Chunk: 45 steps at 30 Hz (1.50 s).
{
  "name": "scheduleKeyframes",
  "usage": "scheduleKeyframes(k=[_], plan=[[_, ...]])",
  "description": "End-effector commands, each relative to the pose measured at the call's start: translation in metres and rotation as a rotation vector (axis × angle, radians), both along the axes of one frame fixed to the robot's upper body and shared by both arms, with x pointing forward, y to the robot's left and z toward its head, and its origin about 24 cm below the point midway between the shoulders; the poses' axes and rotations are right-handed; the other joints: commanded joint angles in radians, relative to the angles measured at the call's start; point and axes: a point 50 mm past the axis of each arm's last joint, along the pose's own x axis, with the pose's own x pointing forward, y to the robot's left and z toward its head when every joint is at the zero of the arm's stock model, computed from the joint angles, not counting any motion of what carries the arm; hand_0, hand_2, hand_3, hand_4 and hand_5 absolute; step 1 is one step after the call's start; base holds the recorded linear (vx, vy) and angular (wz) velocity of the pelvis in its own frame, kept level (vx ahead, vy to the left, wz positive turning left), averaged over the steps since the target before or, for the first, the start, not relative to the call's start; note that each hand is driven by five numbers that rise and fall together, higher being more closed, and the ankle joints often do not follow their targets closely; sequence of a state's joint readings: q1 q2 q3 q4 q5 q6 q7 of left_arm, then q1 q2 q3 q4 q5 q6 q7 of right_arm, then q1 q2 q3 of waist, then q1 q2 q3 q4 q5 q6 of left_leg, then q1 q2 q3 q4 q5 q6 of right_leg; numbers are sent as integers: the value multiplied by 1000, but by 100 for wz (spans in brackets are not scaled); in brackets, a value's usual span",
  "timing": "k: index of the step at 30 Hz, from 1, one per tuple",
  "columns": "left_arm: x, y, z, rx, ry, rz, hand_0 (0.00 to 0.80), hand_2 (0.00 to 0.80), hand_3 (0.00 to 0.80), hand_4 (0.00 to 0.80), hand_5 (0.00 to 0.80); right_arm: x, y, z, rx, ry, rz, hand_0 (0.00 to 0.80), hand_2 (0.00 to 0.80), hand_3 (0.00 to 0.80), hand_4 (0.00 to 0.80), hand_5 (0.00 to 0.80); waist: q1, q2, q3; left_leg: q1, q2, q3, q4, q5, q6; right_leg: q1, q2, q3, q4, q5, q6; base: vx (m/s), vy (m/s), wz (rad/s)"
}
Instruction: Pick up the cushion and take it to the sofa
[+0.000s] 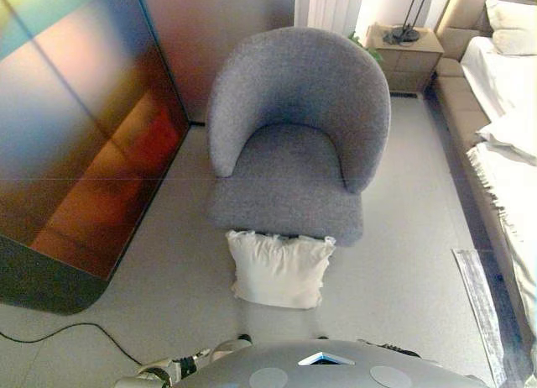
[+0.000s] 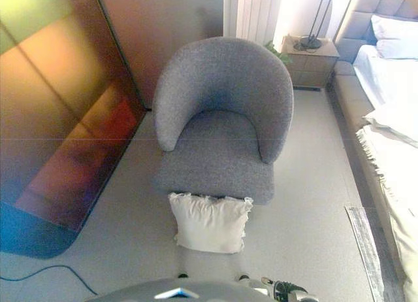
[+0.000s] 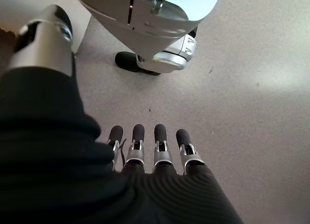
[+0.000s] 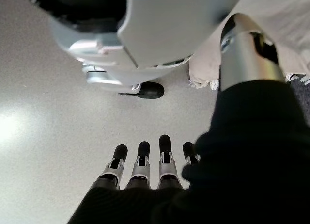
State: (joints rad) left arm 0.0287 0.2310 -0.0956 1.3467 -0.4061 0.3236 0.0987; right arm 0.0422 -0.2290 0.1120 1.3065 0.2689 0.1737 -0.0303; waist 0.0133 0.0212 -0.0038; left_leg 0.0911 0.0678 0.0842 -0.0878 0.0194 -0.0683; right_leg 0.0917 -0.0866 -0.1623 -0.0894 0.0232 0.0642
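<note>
A cream cushion [image 1: 278, 270] with fringed edges lies flat on the grey floor, against the front of a grey tub-shaped sofa chair [image 1: 294, 136]. Its seat is bare. The cushion is just ahead of me, near the middle of both eye views [image 2: 209, 222]. Its edge also shows in the right wrist view [image 4: 290, 20]. My left hand [image 3: 155, 158] hangs at my side over bare floor, fingers straight and empty. My right hand [image 4: 145, 163] hangs the same way, fingers straight and empty, a short way from the cushion's edge.
A tall glossy dark cabinet [image 1: 75, 136] stands close on the left. A bed [image 1: 512, 128] with white covers runs along the right, with a small mat [image 1: 478, 296] beside it. A nightstand with a lamp [image 1: 407, 56] stands at the back right.
</note>
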Motion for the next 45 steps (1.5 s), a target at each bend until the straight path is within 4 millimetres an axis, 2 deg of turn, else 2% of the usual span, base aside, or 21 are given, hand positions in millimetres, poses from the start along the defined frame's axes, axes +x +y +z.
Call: scheduleKeyframes(k=[1, 23, 29, 31, 34, 35, 37, 39, 41, 43, 45], plan=[[2, -4, -1, -7, 7, 35, 0, 0, 0, 0, 0, 13, -1, 1, -3, -23, -13, 0, 0, 0, 0, 0, 1, -36, 13, -12, -27, 38, 1, -44, 35, -33, -29, -20, 27, -3, 39, 0, 0, 0], [-2, -6, -1, 3, 53, 29, 0, 0, 0, 0, 0, 5, 3, -1, 9, 4, -7, 0, 0, 0, 0, 0, 2, -45, 6, 2, -22, 48, 1, -54, 39, -11, -23, -23, 13, -6, 40, 11, -5, 0], [-2, -4, 0, 8, 53, 38, 0, 0, 0, 0, 0, 7, 3, -1, 11, 0, 4, 0, 0, 0, 0, 0, 0, -51, 10, 8, -16, 52, 8, -53, 40, -15, -8, -7, 30, -21, 27, 4, -70, 0], [-2, -4, 0, 13, 50, 42, 0, 0, 0, 0, 0, 8, 3, 0, 11, -1, 7, 0, 0, 0, 0, 0, -1, -55, 13, 1, -15, 48, 39, -63, 41, -21, -1, 6, 42, -27, 18, -23, -116, -1], [3, -5, 0, 5, 29, 50, 0, 0, 0, 0, 0, 16, 1, 1, 8, -14, 10, 0, 0, 0, 0, 0, 1, -82, 42, -82, -9, 43, 259, -110, 35, -49, -10, 15, 89, -36, -11, -72, -142, -2], [4, -5, 0, 5, 22, 55, 0, 0, 0, 0, 0, 18, 0, 2, 4, -18, 9, 0, 0, 0, 0, 0, 4, -86, 52, -106, -6, 37, 316, -100, 34, -54, -11, 14, 99, -39, -20, -86, -137, -5], [7, -8, -1, -12, 2, 71, 0, 0, 0, 0, 0, 25, -3, 3, -3, -31, 15, 0, 0, 0, 0, 0, 14, -90, 88, -193, 13, 12, 481, -38, 22, -68, -8, 20, 125, -40, -44, -103, -127, -6], [7, -11, -2, -32, -7, 80, 0, 0, 0, 0, 0, 29, -7, 5, -8, -37, 14, 0, 0, 0, 0, 0, 26, -85, 111, -260, 5, -11, 543, -8, 16, -68, -3, 27, 137, -42, -52, -66, -48, -25], [5, -11, -2, -33, -15, 101, 0, 0, 0, 0, 0, 30, -11, 6, -17, -40, 20, 0, 0, 0, 0, 0, 45, -66, 129, -294, -25, -34, 475, 24, 6, -43, 13, 41, 131, -58, -46, 43, 37, -24], [5, -10, -2, -34, -17, 105, 0, 0, 0, 0, 0, 29, -15, 7, -27, -36, 29, 0, 0, 0, 0, 0, 53, -51, 133, -304, -24, -11, 379, 43, 1, -15, 31, 49, 119, -80, -45, 158, 37, -26], [4, -9, -2, -34, -9, 94, 0, 0, 0, 0, 0, 26, -17, 7, -32, -42, 16, 0, 0, 0, 0, 0, 57, -34, 127, -308, -7, 16, 258, 92, -14, 18, 51, 48, 104, -100, -46, 236, 44, -19]])
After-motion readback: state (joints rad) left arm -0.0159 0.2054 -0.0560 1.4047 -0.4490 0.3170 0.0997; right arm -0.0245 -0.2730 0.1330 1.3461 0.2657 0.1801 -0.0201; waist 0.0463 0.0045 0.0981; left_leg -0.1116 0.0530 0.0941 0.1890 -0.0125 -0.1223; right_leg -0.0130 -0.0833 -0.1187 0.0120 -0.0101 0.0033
